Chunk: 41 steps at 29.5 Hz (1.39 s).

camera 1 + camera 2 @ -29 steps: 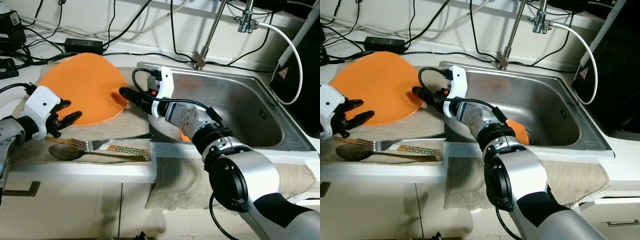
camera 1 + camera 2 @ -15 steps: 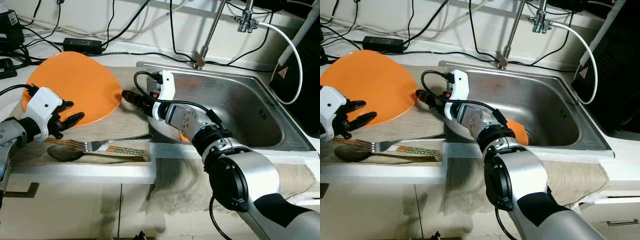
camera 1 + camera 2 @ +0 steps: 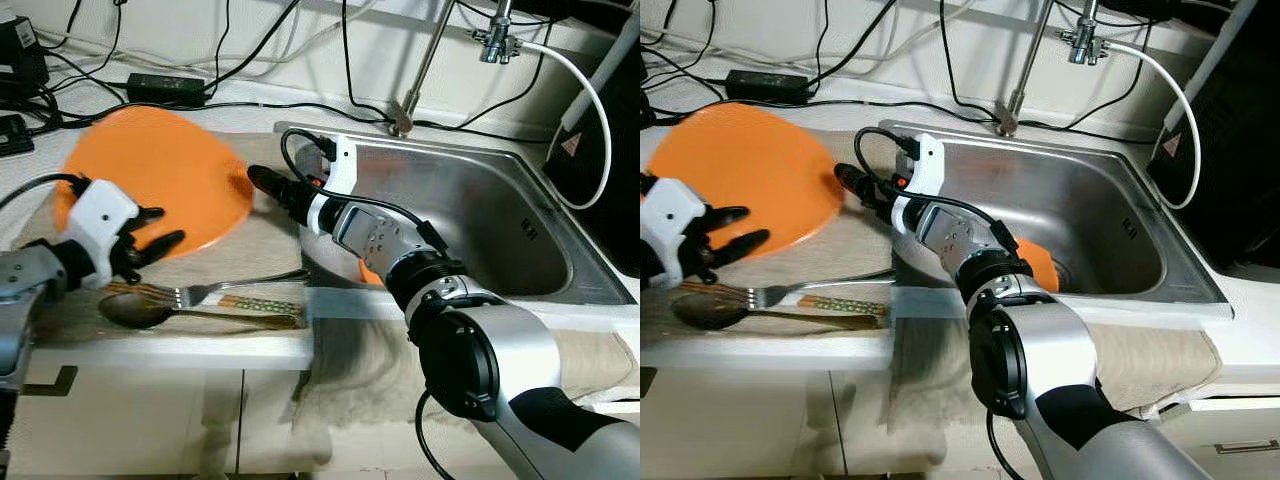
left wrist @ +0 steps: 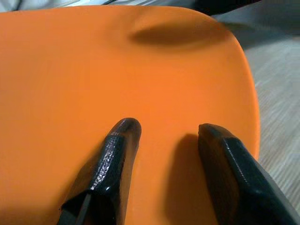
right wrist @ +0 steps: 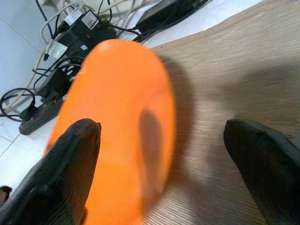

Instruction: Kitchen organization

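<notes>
Lying on the beige cloth (image 3: 262,240) left of the steel sink (image 3: 470,215), the orange plate (image 3: 160,175) is roughly teardrop-shaped, its long axis running from the far-left toward the near-right, with the narrower end toward the right gripper; in the right wrist view it appears tilted up, one edge raised. The left gripper (image 3: 150,245) sits at the plate's near-left rim, its two black fingers (image 4: 115,159) spread apart above the orange surface with nothing between them. The right gripper (image 3: 262,183) reaches across from the sink side, its tips just beside the plate's right edge; in its wrist view the fingers (image 5: 65,178) are wide apart, the plate between them and beyond, not gripped. In front of the plate a fork (image 3: 225,290), a spoon (image 3: 135,310) and patterned chopsticks (image 3: 255,303) lie on the cloth near the counter edge. An orange bowl (image 3: 1035,262) rests in the sink behind the right arm. Compared with a second ago, the left gripper has moved in over the plate's rim.
</notes>
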### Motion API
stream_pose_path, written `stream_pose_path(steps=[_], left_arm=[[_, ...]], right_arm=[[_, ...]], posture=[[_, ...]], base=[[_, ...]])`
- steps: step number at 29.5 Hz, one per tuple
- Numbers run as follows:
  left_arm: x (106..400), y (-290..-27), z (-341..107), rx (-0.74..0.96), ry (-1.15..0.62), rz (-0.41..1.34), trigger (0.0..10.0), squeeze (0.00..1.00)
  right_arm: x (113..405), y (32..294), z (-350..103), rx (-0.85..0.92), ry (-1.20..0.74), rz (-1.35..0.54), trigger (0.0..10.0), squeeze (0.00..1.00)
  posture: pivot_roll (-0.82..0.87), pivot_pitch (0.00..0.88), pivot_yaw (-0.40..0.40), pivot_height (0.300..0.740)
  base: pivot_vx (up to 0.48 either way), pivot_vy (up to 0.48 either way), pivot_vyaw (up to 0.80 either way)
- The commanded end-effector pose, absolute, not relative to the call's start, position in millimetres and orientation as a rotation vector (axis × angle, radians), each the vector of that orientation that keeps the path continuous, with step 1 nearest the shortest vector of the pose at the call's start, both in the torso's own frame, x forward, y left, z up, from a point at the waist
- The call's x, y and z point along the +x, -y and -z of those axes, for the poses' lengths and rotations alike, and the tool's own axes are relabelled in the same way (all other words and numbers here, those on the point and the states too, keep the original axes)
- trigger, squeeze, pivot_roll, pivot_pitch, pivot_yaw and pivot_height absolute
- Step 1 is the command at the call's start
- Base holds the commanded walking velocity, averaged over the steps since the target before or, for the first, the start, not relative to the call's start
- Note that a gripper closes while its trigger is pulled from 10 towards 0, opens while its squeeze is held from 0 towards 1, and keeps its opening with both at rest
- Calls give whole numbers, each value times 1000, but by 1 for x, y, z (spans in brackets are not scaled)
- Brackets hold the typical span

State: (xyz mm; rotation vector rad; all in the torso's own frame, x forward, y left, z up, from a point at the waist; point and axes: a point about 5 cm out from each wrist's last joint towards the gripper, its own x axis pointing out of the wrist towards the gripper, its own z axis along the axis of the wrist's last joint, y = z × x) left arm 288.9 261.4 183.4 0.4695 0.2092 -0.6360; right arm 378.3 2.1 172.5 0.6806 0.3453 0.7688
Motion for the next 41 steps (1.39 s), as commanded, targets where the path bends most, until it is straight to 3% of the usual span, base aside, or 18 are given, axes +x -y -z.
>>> stream_pose_path(steps=[1,11,17,22,26,27,31,34,35,36,37,38,41], left_arm=[[291,-244,-172,452,-259,724,10000,0],[316,-205,-191,459,-156,836,10000,0],[323,-199,-204,433,-80,821,10000,0],[335,-225,-232,411,28,601,10000,0],[340,-274,-241,336,-48,343,10000,0],[338,-285,-240,246,-77,319,10000,1000],[331,-310,-236,46,-136,271,10000,1000],[329,-326,-229,-6,-186,198,10000,1000],[325,-338,-222,-83,-239,167,10000,667],[323,-341,-219,-122,-257,154,10000,90],[322,-343,-218,-144,-267,149,10000,90],[322,-344,-217,-181,-272,146,10000,0],[321,-346,-212,-267,-298,141,10000,0]], right_arm=[[384,5,-184,685,-279,-770,10000,0],[393,34,-191,592,-200,-781,10000,0],[396,52,-187,594,-191,-736,10000,0],[397,73,-178,592,-193,-688,10000,0],[395,81,-174,594,-195,-689,10000,0],[394,81,-173,594,-196,-695,10000,0],[392,80,-170,572,-204,-733,10000,0],[390,79,-170,546,-205,-772,10000,0],[388,78,-170,533,-211,-803,10000,0],[387,77,-170,531,-213,-810,10000,0],[387,77,-170,530,-213,-812,10000,0],[387,77,-169,530,-214,-811,10000,0],[387,77,-169,530,-217,-808,10000,0]], posture=[[8,22,-184,740],[-6,0,-145,740],[-10,0,-136,740],[-10,0,-138,740],[-7,0,-139,740],[-6,0,-139,740],[-3,0,-138,740],[-4,0,-137,740],[-3,0,-137,740],[-3,0,-137,740],[-3,0,-137,740],[-4,0,-137,740],[-3,0,-138,740]], base=[[0,0,0],[0,0,0],[0,0,0],[0,0,0],[0,0,0],[0,0,0],[0,0,0],[0,0,0],[0,0,0],[0,0,0],[0,0,0],[0,0,0],[0,0,0]])
